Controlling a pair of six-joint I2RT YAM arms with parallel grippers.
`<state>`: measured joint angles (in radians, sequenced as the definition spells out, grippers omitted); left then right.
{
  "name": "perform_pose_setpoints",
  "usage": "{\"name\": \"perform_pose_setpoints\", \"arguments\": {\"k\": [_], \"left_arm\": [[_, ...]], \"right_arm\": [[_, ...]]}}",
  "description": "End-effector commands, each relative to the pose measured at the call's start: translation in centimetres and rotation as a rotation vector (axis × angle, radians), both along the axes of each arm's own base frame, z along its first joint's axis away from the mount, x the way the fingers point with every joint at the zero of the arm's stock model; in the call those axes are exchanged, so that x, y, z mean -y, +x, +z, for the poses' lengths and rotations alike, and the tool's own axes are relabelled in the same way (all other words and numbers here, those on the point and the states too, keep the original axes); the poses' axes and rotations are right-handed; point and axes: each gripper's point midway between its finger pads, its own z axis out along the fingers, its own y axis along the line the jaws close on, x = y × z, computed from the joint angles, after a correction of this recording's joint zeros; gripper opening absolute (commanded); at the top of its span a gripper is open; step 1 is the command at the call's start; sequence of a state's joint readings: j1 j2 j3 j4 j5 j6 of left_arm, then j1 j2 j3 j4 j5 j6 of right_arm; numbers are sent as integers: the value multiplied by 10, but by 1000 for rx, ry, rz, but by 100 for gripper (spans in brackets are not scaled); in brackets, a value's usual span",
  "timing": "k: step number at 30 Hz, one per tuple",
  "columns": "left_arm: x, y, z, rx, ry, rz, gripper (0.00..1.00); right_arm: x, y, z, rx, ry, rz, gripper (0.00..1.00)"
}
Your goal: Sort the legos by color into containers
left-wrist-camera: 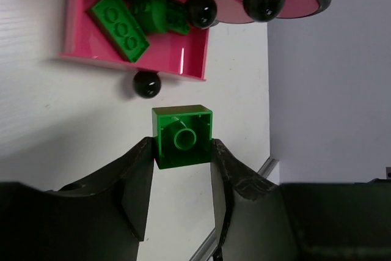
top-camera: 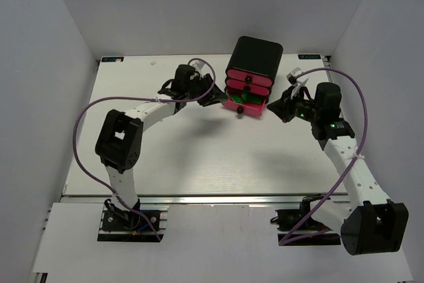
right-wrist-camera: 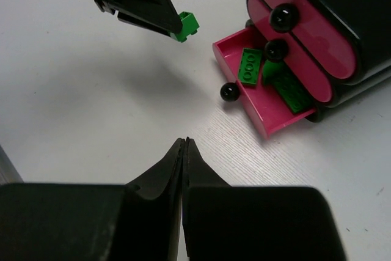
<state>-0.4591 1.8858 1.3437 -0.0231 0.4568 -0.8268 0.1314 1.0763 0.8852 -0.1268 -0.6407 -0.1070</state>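
**Item 1: dark green cube** (left-wrist-camera: 182, 136)
- Held in my left gripper (left-wrist-camera: 182, 148). The fingers are pinched narrow on two opposite side walls, and the hollow underside with its centre tube faces the wrist camera.
- Position: in the air over the table (top-camera: 199, 157), just left of the open bottom drawer (left-wrist-camera: 131, 68) and not yet above it.
- Handling, by my estimate: very light, rigid, smooth plastic. It is likely to slip if caught by an edge or corner, so the flat side walls are the place to hold it, as I do now. It is not fragile and should take a short drop into the drawer.

**Item 2: bottom drawer**
- Pulled out of the black cabinet (top-camera: 258, 50), with its knob (left-wrist-camera: 146, 84) leading.
- Contents: flat green bricks (left-wrist-camera: 119, 25).
- The two drawers above it are closed.

**Item 3: right gripper** (right-wrist-camera: 185, 145)
- Fingers pressed together with nothing between them.
- Positioned right of the cabinet, pointing toward the open drawer.
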Motion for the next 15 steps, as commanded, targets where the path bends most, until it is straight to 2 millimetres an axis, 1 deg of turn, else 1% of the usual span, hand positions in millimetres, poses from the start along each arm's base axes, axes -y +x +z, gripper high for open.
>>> {"name": "perform_pose_setpoints", "arguments": {"k": [1,2,3,4,5,6,7,8,9,10,11,12,13,14,15], "left_arm": [[22,14,21,35,-62,6,8],[28,16,20,32,-61,17,8],[30,22,23,44,-68,29,8],[36,23,15,32,-61,30,8],[34,29,13,39,-50,56,9],[40,31,18,56,-54,56,9],[41,34,16,58,-52,62,11],[42,38,9,47,-47,69,11],[47,38,8,46,-46,68,12],[50,42,12,53,-51,69,16],[51,45,2,33,-42,73,17],[52,47,-1,26,-38,77,19],[58,47,3,36,-45,70,27],[59,49,2,33,-46,74,32],[60,51,-4,24,-40,74,36]], "right_arm": [[9,7,19,78,20,-37,1],[9,7,19,79,23,-36,1],[12,8,20,82,25,-44,1],[12,7,20,80,27,-38,2],[13,7,21,84,30,-40,2],[13,6,20,87,31,-37,2],[15,7,20,84,36,-39,2],[15,6,20,82,37,-36,2],[14,6,19,81,39,-30,2],[15,6,19,80,43,-31,3],[15,5,19,81,43,-28,3],[15,5,19,81,43,-28,4],[17,6,19,82,42,-32,4],[16,6,18,77,42,-29,4],[15,6,17,78,41,-27,4]]}}
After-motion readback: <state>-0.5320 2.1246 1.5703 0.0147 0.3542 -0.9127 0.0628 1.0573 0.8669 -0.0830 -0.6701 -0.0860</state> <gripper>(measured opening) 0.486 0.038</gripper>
